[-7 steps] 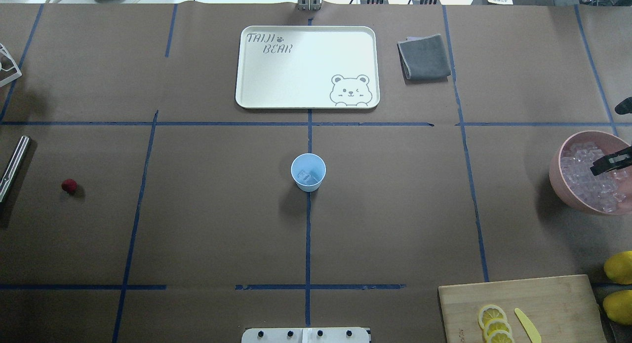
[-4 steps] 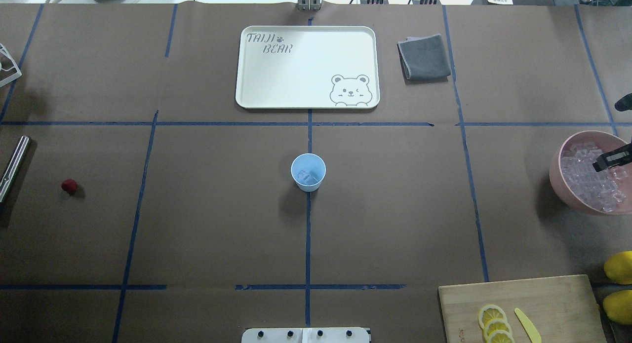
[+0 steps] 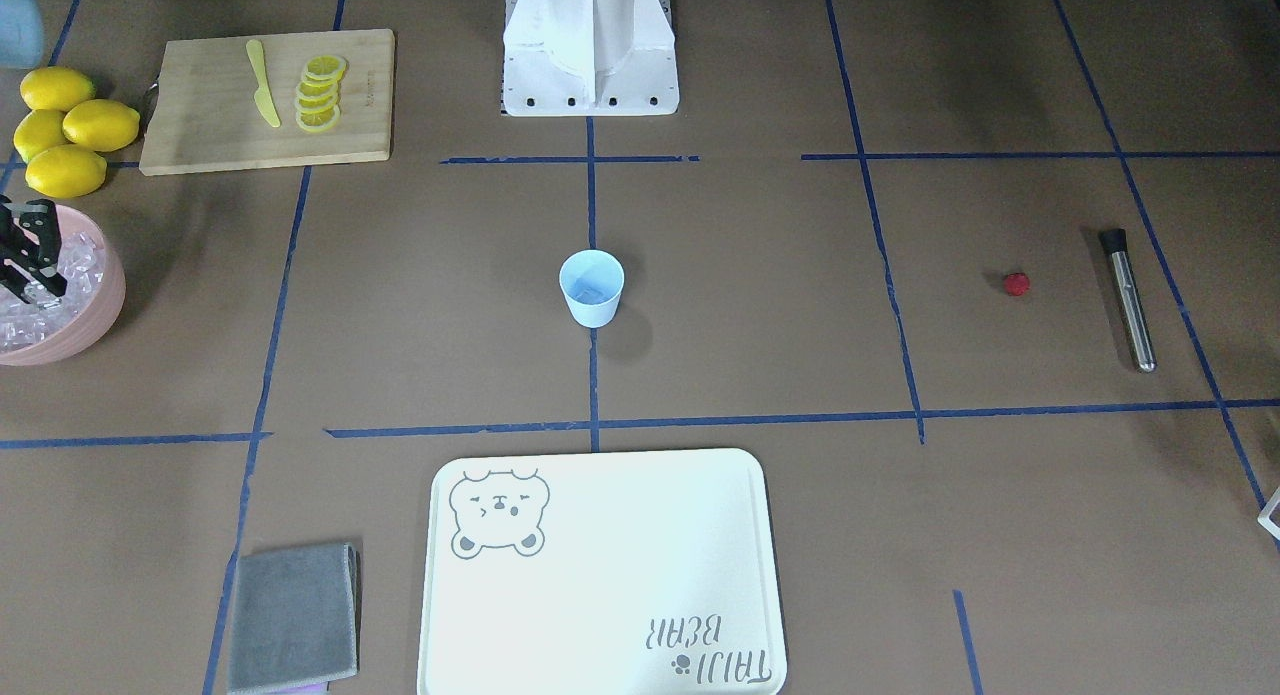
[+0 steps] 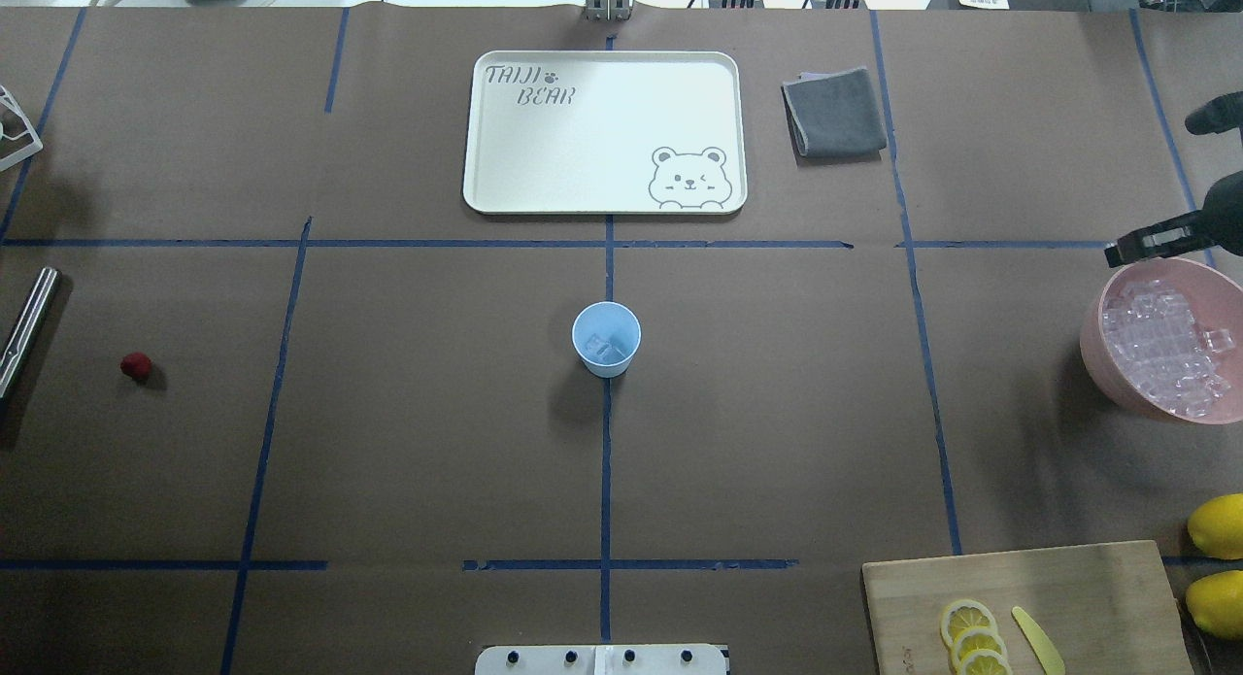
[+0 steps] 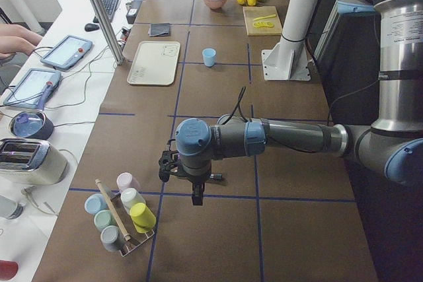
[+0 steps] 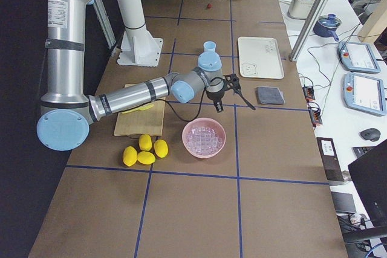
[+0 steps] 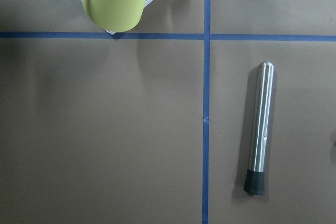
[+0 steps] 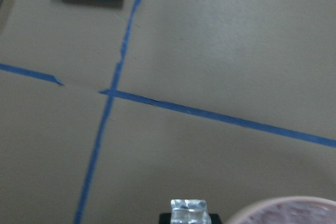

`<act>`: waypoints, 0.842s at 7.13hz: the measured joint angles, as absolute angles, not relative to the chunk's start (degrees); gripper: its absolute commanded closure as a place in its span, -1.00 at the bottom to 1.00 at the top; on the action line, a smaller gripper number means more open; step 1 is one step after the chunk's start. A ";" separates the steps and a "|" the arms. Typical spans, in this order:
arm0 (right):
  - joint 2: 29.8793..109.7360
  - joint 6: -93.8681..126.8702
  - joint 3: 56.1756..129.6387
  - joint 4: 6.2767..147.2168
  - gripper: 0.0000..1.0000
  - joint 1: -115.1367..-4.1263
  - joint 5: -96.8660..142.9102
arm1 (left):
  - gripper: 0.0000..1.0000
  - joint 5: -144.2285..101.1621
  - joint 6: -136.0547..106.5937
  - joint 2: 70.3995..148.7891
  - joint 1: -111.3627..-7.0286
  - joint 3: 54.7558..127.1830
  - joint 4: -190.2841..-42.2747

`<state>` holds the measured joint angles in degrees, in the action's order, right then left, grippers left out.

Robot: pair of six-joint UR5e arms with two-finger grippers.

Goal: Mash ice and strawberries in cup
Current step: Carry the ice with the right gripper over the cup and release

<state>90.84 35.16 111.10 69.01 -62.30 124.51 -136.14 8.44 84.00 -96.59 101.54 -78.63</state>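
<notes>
Blue cup (image 4: 608,367) holding ice (image 4: 606,347), pink bowl (image 4: 1091,364) of ice, right jaws gripping a cube (image 8: 189,211), left jaws unclear

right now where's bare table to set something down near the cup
Bare: the wide stretch between the cup and the strawberry, and between the cup and the pink bowl. The tray is empty too. Crowded: the robot's right edge, with bowl, cutting board and lemons.

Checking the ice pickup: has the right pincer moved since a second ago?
Yes. Overhead, the right pincer, then over the ice in the pink bowl, now sits past its far rim, holding an ice cube.
</notes>
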 measured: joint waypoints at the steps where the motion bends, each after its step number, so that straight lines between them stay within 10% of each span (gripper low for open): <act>1: 86.12 42.77 111.35 69.27 0.79 -58.26 123.08 | -1.00 -136.14 8.44 84.01 -96.59 101.68 -78.65; 6: 52.50 69.17 105.02 93.11 0.77 -34.81 103.60 | -1.00 -136.14 8.44 84.06 -96.57 102.61 -78.65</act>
